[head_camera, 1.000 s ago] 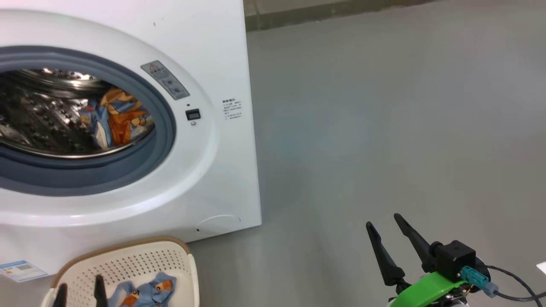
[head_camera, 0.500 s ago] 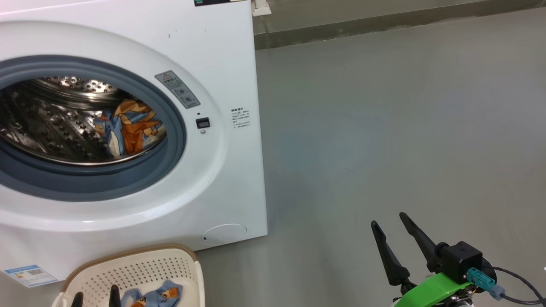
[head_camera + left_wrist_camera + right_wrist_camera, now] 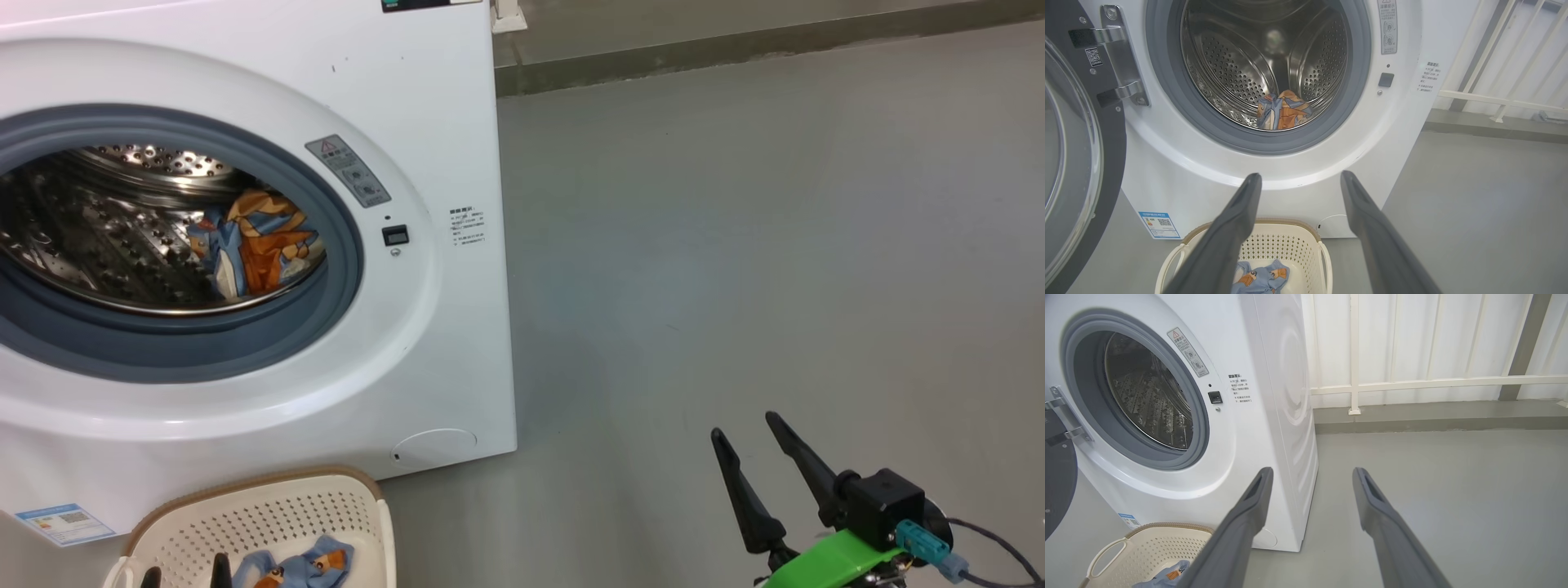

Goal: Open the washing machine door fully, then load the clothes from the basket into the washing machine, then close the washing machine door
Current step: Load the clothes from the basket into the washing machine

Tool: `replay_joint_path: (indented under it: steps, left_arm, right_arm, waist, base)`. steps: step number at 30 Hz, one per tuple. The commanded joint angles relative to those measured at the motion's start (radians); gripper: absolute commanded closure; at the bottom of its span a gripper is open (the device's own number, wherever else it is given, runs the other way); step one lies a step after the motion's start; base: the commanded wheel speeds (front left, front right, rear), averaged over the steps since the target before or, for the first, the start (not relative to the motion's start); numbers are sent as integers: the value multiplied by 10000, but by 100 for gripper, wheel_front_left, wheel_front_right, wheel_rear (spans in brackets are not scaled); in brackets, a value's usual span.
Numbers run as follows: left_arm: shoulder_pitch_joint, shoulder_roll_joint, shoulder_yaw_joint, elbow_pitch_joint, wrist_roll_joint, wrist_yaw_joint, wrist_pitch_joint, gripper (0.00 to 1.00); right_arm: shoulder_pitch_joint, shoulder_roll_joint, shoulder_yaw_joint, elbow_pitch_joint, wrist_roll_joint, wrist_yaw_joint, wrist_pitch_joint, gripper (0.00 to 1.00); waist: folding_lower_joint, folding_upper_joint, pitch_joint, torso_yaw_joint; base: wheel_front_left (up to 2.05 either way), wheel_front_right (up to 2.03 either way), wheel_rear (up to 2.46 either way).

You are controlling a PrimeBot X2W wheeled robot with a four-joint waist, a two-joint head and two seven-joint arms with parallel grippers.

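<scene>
The washing machine (image 3: 441, 106) stands with its door (image 3: 1110, 163) swung wide to the left, hinge side showing. One of the clothes, blue with orange figures, lies in the steel drum (image 3: 257, 241) (image 3: 1284, 110). Another lies in the basket (image 3: 269, 510) on the floor in front of the machine (image 3: 1261, 275) (image 3: 1163, 575). My left gripper (image 3: 184, 573) (image 3: 1300, 175) points level, open, high above and well back from the basket (image 3: 1290, 241), holding nothing. My right gripper (image 3: 744, 425) (image 3: 1312, 470) is open and empty over the floor, right of the machine.
Bare grey floor (image 3: 735, 245) stretches to the right of the machine. A white railing (image 3: 1412, 381) and a low kerb (image 3: 1433, 420) run behind it. The open door's black ring (image 3: 1057, 486) juts out at the machine's left.
The head camera has shifted a little, so the machine sits slightly further right and lower in the picture. Both grippers stay open and roughly where they were.
</scene>
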Motion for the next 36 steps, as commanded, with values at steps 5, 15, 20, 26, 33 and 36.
replay_joint_path:
  steps: [5, 15, 20, 26, 33, 36]
  left_arm:
    - [-120, 84, 347, -308, -80, 98, -57, 0]
    - [-97, 83, 443, -226, -103, 25, -57, 0]
    - [-114, 83, 459, -191, -125, 1, -57, 0]
    - [-151, 83, 508, -154, -128, -48, -57, 0]
    - [-250, 83, 542, -32, -155, -144, -57, 0]
    - [-311, 83, 539, 16, -194, -170, -57, 0]
  right_arm:
    - [11, -45, 163, -279, -99, 27, -76, 0]
    - [11, -47, 123, -293, -103, 27, -76, 0]
    - [-10, -61, 100, -315, -107, 27, -76, 0]
    - [-13, -57, 89, -335, -111, 27, -76, 0]
    - [-4, -32, 94, -265, -76, 27, -76, 0]
    - [19, -22, 118, -183, -56, 27, -76, 0]
  waist:
    - [0, -1, 8, 7]
    - [0, -1, 42, 55]
    - [0, -1, 52, 85]
    - [0, -1, 92, 89]
    - [0, -1, 224, 109]
    - [0, -1, 342, 132]
  base:
    - [0, 0, 0]
    - [0, 0, 0]
    - [0, 0, 0]
    - [0, 0, 0]
    - [0, 0, 0]
    - [0, 0, 0]
